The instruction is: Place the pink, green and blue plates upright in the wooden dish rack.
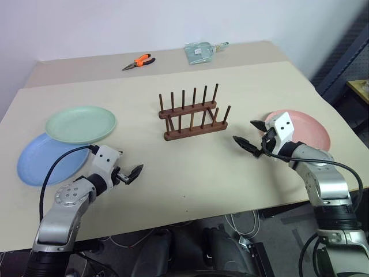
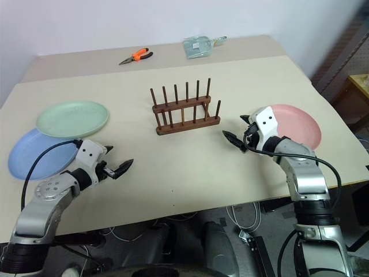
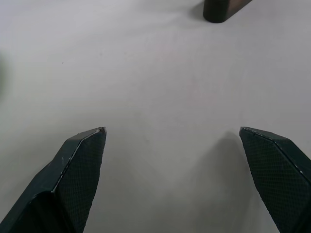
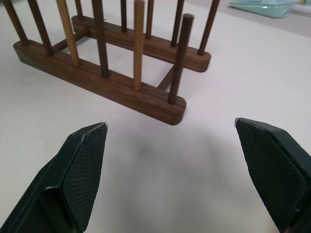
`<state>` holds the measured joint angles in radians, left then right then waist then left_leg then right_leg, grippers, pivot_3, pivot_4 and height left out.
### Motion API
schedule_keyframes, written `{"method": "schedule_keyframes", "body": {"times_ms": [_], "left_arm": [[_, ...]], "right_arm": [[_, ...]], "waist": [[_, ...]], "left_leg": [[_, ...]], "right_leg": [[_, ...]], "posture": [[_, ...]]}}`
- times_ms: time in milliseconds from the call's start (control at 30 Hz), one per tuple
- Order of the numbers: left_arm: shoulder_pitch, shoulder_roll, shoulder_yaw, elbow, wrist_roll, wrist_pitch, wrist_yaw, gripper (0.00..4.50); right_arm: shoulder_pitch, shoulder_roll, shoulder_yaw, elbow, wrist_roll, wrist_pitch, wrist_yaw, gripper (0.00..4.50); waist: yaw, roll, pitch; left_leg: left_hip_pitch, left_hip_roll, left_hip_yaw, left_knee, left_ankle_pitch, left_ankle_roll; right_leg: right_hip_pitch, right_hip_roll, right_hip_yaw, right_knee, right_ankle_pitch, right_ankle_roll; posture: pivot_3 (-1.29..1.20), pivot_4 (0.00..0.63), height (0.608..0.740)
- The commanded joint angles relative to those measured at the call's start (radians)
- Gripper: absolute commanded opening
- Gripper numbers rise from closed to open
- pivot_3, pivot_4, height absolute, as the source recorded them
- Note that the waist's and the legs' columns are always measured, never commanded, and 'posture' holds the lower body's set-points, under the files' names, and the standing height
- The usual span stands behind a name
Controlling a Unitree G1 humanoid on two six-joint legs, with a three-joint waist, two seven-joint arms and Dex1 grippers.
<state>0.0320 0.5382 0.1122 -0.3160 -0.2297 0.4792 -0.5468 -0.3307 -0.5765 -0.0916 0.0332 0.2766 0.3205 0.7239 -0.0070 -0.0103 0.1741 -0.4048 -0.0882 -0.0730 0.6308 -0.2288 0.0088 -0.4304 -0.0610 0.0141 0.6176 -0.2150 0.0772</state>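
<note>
The empty wooden dish rack (image 1: 193,115) stands mid-table. To the left, the green plate (image 1: 81,124) lies flat, overlapping the far edge of the blue plate (image 1: 43,161). The pink plate (image 1: 305,128) lies flat on the right, partly hidden behind my right gripper (image 1: 244,131). That gripper hovers open and empty between the pink plate and the rack, pointing at the rack (image 4: 97,77). My left gripper (image 1: 128,167) is open and empty over bare table just right of the blue plate, with the rack's end (image 3: 221,9) ahead of it.
Orange-handled pliers (image 1: 138,61) and a pale green packet (image 1: 202,51) lie on the far table section. The table's front edge (image 1: 190,216) runs just under both arms. A dark metal frame (image 1: 346,57) stands beyond the right edge.
</note>
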Motion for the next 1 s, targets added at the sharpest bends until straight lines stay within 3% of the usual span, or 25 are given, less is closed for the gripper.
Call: {"method": "schedule_keyframes", "body": {"times_ms": [33, 267, 367, 567, 800, 900, 1000], "left_arm": [[-0.019, -0.004, -0.002, -0.007, -0.005, -0.04, -0.01, 4.5], [-0.114, -0.02, -0.046, 0.088, -0.005, -0.08, -0.049, 4.5], [-0.2, -0.015, -0.121, 0.191, 0.037, -0.108, -0.096, 4.5], [-0.541, -0.119, -0.29, 0.622, 0.132, -0.25, -0.211, 4.5], [-0.789, -0.242, -0.327, 1.051, 0.183, -0.394, -0.286, 4.5], [-0.831, -0.265, -0.305, 1.136, 0.181, -0.435, -0.302, 3.69], [-0.846, -0.279, -0.304, 1.165, 0.187, -0.468, -0.319, 2.15]], "right_arm": [[-0.016, 0.005, -0.001, -0.024, -0.015, -0.026, -0.019, 4.29], [-0.009, 0.016, 0.003, -0.047, 0.009, 0.008, -0.006, 4.4], [-0.002, 0.028, 0.012, -0.063, -0.003, 0.006, -0.021, 4.4], [0.052, 0.062, 0.005, -0.186, -0.025, 0.021, -0.111, 4.4], [0.172, 0.071, -0.01, -0.357, -0.032, 0.077, -0.2, 4.4], [0.2, 0.068, -0.021, -0.401, -0.029, 0.101, -0.224, 4.5], [0.211, 0.055, -0.032, -0.406, -0.027, 0.107, -0.219, 4.5]], "waist": [[0.001, 0.0, 0.0], [0.012, 0.0, 0.0], [0.019, 0.0, 0.0], [0.044, 0.0, 0.0], [0.047, 0.0, -0.001], [0.046, 0.0, -0.001], [0.045, 0.0, -0.001]], "left_leg": [[0.0, 0.0, 0.0, 0.0, 0.0, 0.0], [0.0, 0.0, 0.0, 0.0, 0.0, 0.0], [0.0, 0.0, 0.0, 0.001, 0.0, 0.0], [-0.002, -0.001, 0.0, 0.003, 0.0, 0.0], [-0.002, -0.001, 0.0, 0.002, 0.0, 0.001], [-0.002, -0.001, 0.0, 0.004, 0.0, 0.001], [-0.002, -0.001, 0.0, 0.004, 0.0, 0.002]], "right_leg": [[0.0, 0.0, 0.0, 0.0, 0.0, 0.0], [0.0, 0.0, 0.0, 0.0, 0.0, 0.0], [0.0, 0.0, 0.0, 0.0, 0.0, 0.0], [0.0, 0.0, -0.002, 0.0, 0.002, 0.003], [0.0, -0.001, -0.003, 0.0, 0.003, 0.004], [0.0, -0.001, -0.003, 0.0, 0.003, 0.005], [0.001, -0.001, -0.003, 0.0, 0.003, 0.005]], "posture": [[0.0, 0.15, 0.729], [0.0, 0.15, 0.729], [0.0, 0.15, 0.729], [0.0, 0.15, 0.729], [0.0, 0.15, 0.729], [0.0, 0.15, 0.729], [0.0, 0.15, 0.729]]}}
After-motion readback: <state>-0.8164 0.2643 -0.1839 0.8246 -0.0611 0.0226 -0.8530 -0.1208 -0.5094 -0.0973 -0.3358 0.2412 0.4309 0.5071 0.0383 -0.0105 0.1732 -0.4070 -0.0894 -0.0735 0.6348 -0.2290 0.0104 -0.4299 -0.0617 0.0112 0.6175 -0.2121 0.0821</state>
